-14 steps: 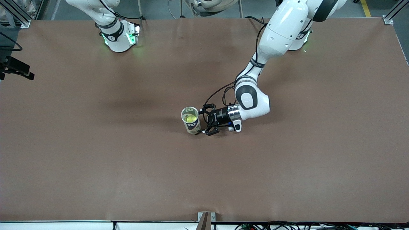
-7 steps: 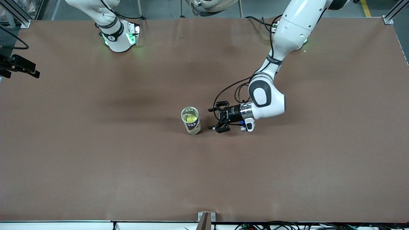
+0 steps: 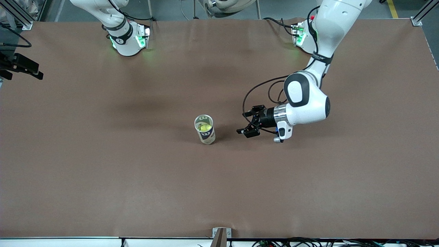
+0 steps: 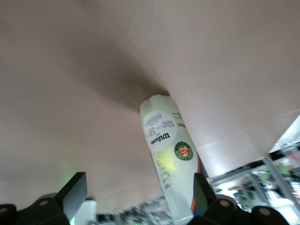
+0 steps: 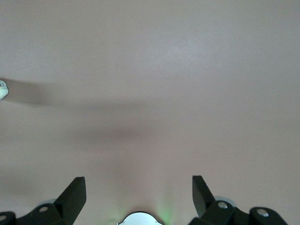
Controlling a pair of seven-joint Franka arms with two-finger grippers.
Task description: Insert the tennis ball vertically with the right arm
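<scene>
A brown table [image 3: 103, 171] fills the room. The right arm [image 3: 116, 27] waits at its base, its claw [image 5: 138, 197] spread wide over bare tabletop, holding nothing. Near the table's middle a clear tube [image 3: 204, 129] stands upright with a yellow tennis ball [image 3: 205, 128] inside it. Toward the left arm's end of the table, the left claw [image 3: 249, 122] hangs low beside the tube, apart from it, its fingers [image 4: 72, 194] wide open and empty, pointing at the tube.
</scene>
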